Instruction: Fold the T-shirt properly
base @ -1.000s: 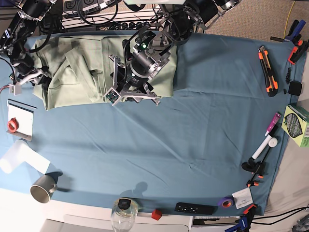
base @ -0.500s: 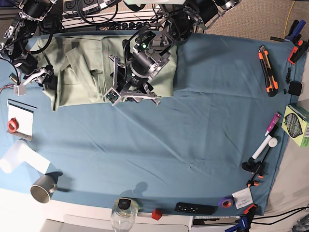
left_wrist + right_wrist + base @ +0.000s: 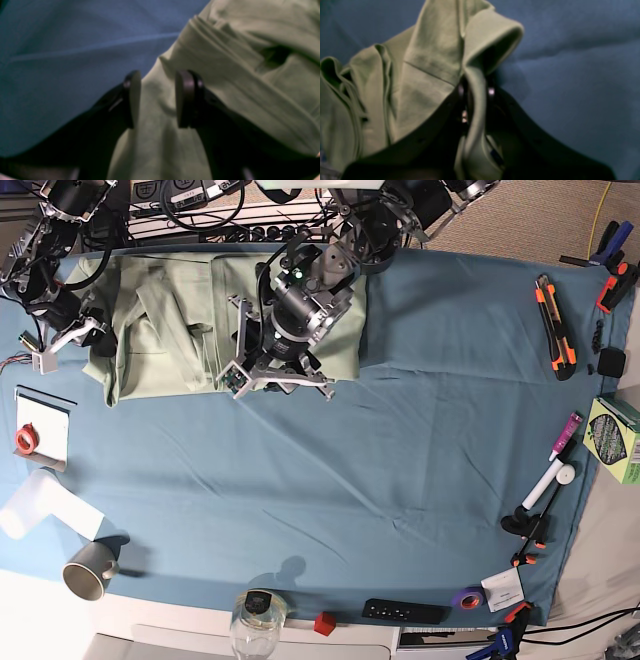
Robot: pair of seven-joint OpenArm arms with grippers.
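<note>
1. the t-shirt (image 3: 160, 325), pale sage green, lies bunched at the far left end of the desk; a second ago its left edge sagged outward toward the desk's rim, now that edge is drawn in and lifted, and the cloth sits narrower there;
2. the right gripper (image 3: 475, 92), at the left of the base view, has closed since the earlier frames; its jaws are now pressed together on a fold of the t-shirt's edge, which runs up between them in the right wrist view;
3. the left gripper (image 3: 156, 98) has kept its place over the shirt's lower middle; its jaws stand spread with green cloth between them, touching neither finger as far as the blurred view tells;
4. the blue cloth (image 3: 350, 470) covers the desk (image 3: 30, 600), wrinkled near the middle, bare over most of its width;
5. along the right rim: an orange utility knife (image 3: 555, 328), a green box (image 3: 617, 438), a white marker (image 3: 548, 482), a purple tape roll (image 3: 466, 599);
6. along the near rim: a grey mug (image 3: 88, 568), a glass jar (image 3: 256, 620), a black remote (image 3: 404, 612), a small red block (image 3: 322, 624);
7. at the left rim, a white pad (image 3: 42, 426) with a red tape ring on it; beyond the far rim, cables and a power strip.
</note>
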